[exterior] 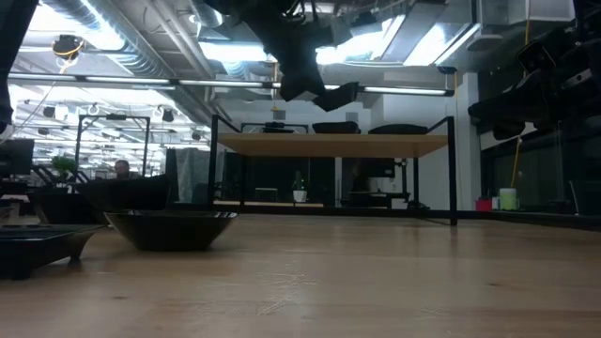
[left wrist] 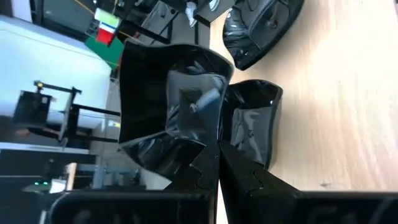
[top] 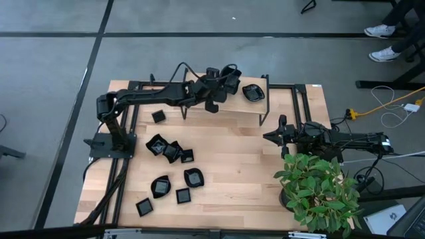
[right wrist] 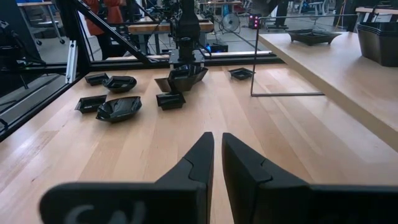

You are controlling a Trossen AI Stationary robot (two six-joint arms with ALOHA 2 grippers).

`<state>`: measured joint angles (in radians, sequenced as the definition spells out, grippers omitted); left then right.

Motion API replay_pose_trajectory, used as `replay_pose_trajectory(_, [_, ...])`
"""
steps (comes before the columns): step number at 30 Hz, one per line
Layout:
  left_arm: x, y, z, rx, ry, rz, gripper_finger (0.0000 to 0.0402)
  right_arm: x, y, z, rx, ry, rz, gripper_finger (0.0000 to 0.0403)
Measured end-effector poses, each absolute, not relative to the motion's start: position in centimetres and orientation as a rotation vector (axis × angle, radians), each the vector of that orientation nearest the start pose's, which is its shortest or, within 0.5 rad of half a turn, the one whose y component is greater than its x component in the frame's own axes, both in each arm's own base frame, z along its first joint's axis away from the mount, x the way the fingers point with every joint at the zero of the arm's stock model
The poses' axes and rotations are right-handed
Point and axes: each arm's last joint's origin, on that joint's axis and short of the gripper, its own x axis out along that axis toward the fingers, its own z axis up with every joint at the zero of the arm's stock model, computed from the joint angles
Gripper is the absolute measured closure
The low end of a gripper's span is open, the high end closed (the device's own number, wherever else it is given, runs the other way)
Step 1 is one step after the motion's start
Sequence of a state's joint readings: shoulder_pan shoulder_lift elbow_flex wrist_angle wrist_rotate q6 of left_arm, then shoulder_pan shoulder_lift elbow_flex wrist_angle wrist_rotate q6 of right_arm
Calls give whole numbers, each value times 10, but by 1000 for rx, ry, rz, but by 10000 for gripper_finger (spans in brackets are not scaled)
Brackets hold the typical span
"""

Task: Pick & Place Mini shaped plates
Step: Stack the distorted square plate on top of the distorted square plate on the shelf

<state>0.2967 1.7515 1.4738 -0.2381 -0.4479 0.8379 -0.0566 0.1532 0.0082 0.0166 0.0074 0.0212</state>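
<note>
The left hand (top: 229, 85) was closed on one mini plate (left wrist: 180, 112) above the shelf (top: 226, 109), where two plates (top: 253, 92) sat, eight (top: 161, 186) lay on the surface (top: 232, 172), and the right hand (top: 269, 136) was nearly closed, empty.

The plate (left wrist: 180, 106) held by the left hand (top: 229, 78) is largely masked by the arm in the high view. In the low view, a plate (exterior: 38, 246) is cut off at the picture's edge. The plant (top: 319, 189) at the tabletop's (top: 226, 172) corner is partly cropped.
</note>
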Motion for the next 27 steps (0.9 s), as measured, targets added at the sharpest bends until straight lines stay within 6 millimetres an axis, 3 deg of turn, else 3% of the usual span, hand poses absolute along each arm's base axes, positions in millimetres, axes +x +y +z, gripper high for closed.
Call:
replay_pose_trajectory(6, [378, 132, 304, 766, 797, 398, 396, 106, -6, 155, 24, 128, -65, 369])
replay_pose_trajectory(20, [377, 133, 305, 721, 794, 460, 391, 106, -6, 155, 24, 128, -65, 369])
replay_pose_trajectory(27, [377, 133, 304, 693, 795, 463, 357, 106, -6, 155, 24, 128, -65, 369])
